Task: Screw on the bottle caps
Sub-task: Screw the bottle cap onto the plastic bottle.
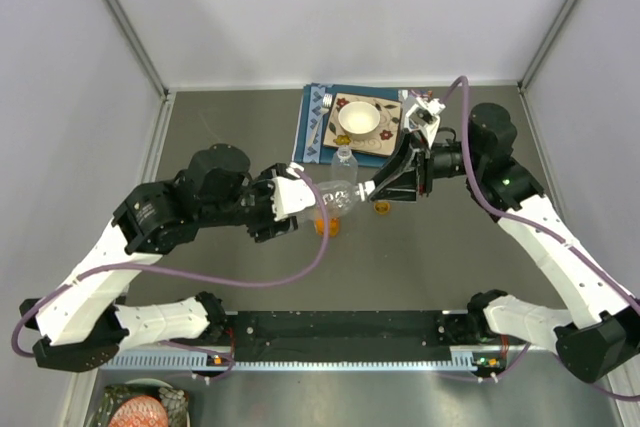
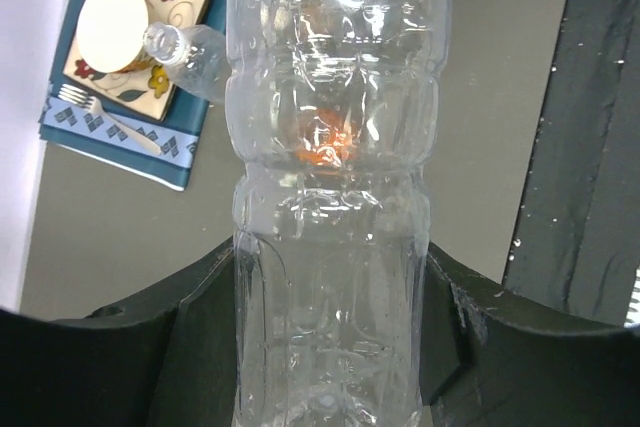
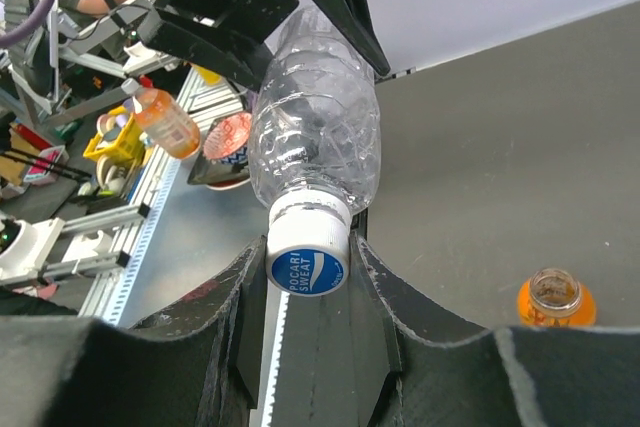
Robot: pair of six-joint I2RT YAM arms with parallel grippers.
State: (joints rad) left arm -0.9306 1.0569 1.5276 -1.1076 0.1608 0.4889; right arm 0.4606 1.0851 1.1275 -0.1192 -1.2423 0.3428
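A clear ribbed bottle (image 1: pixel 340 197) hangs on its side above the table, and my left gripper (image 2: pixel 335 277) is shut on its lower body. A white cap with a blue top (image 3: pixel 308 259) sits on its neck. My right gripper (image 3: pixel 308 267) is shut on that cap, one finger on each side. In the top view the two grippers, left (image 1: pixel 318 197) and right (image 1: pixel 375 190), meet at mid-table. A second clear bottle (image 1: pixel 344 157) stands uncapped near the plate. A squat orange bottle (image 3: pixel 555 302) stands open-mouthed on the table.
A blue mat (image 1: pixel 312 127) at the back carries a patterned plate (image 1: pixel 390 132), a white bowl (image 1: pixel 358 120) and a fork (image 2: pixel 105 119). Two orange shapes (image 1: pixel 327 224) (image 1: pixel 382 207) lie just below the held bottle. A metal rail (image 1: pixel 330 359) runs along the near edge.
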